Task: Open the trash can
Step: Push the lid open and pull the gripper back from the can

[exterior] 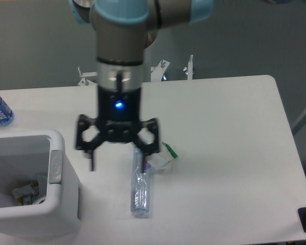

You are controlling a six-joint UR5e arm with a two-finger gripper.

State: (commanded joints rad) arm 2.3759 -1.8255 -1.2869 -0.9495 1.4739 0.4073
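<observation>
The bin (pixel 33 184) sits at the table's (pixel 229 153) eight o'clock corner, white plastic, stiff and light-looking, probably smooth enough to slip under metal fingers. Its top shows open here, with scraps inside; no lid is visible. The grey button strip (pixel 56 163) on the rim's three o'clock side looks like the place to press rather than grip. The claw (pixel 117 158) hangs spread and empty just beside that rim, over a crushed bottle (pixel 141 186). The table is plain white, with grey floor beyond it at twelve o'clock.
</observation>
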